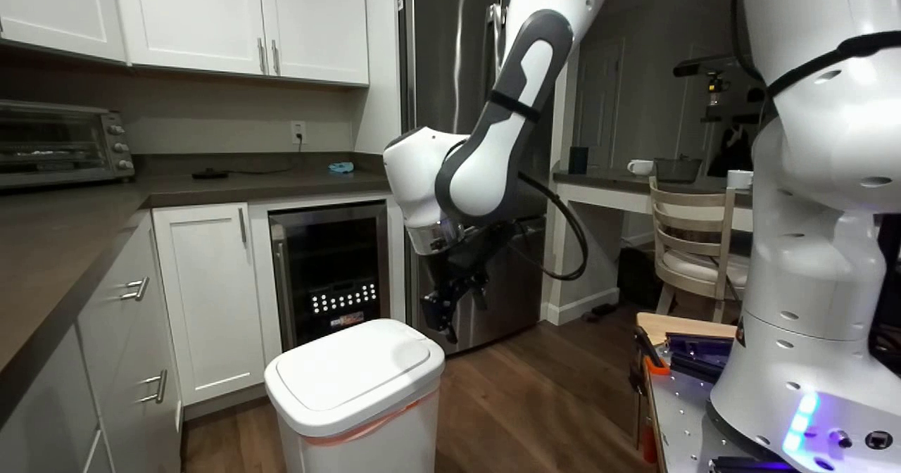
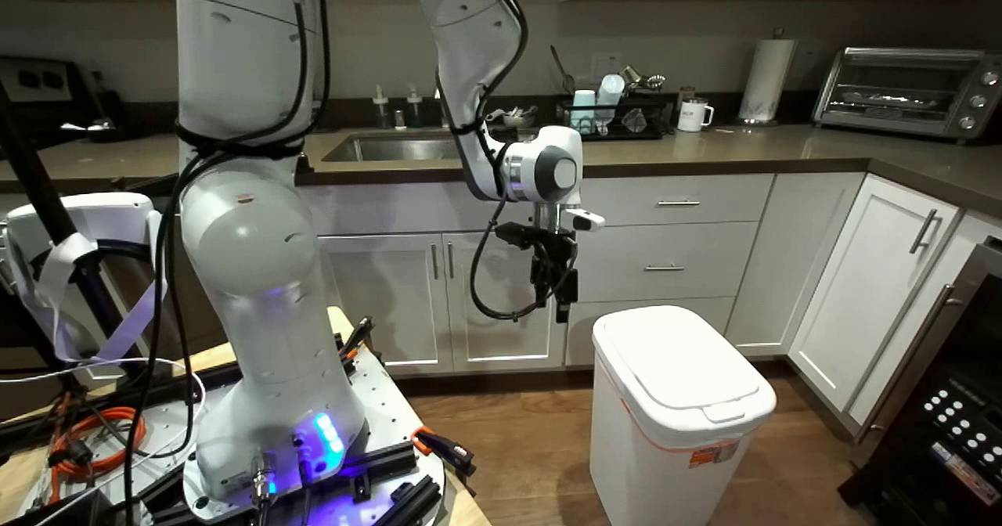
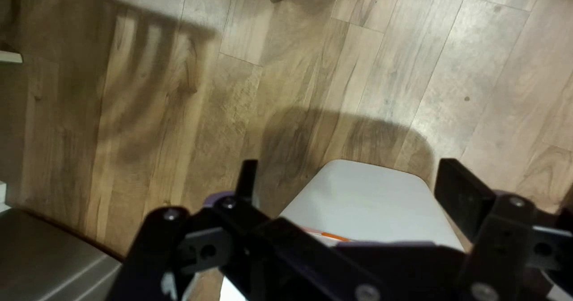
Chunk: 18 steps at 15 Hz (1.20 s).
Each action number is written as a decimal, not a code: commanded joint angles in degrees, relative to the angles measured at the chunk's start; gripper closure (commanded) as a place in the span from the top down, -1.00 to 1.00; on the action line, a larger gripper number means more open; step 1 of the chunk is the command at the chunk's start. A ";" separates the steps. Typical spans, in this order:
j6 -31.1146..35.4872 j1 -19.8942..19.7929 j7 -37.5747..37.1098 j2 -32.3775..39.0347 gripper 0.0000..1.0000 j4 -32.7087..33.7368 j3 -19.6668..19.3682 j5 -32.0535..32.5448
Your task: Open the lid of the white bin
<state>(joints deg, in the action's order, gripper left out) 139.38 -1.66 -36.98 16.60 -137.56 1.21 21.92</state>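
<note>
The approach seems to be in hand: the gripper (image 3: 348, 175) is spread wide and holds nothing, while the lid (image 1: 352, 366) lies closed on the white bin (image 2: 661, 463), below and beside the gripper, untouched. Next probably calls for reaching down to the lid's tab (image 2: 724, 411) and prying upward. Below gripper height, the bin's orange label (image 2: 714, 454) is illegible.

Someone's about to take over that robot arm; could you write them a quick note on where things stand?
The tool: open, gripping nothing, beside the top of the white bin and apart from it in both exterior views.
White bin: upright on the floor.
Lid: on the bin, closed.
Done: tool near the lid.
Left: open the lid.
</note>
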 commanded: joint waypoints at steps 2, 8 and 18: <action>1.21 3.33 -0.59 2.94 1.00 1.62 -3.75 -2.41; 10.86 -0.37 11.65 5.50 1.00 6.46 -9.46 -4.79; 18.59 -11.10 34.73 18.92 1.00 20.88 -9.32 -18.75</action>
<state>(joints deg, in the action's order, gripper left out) 155.72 -11.54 -3.96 29.42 -122.12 -7.86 5.83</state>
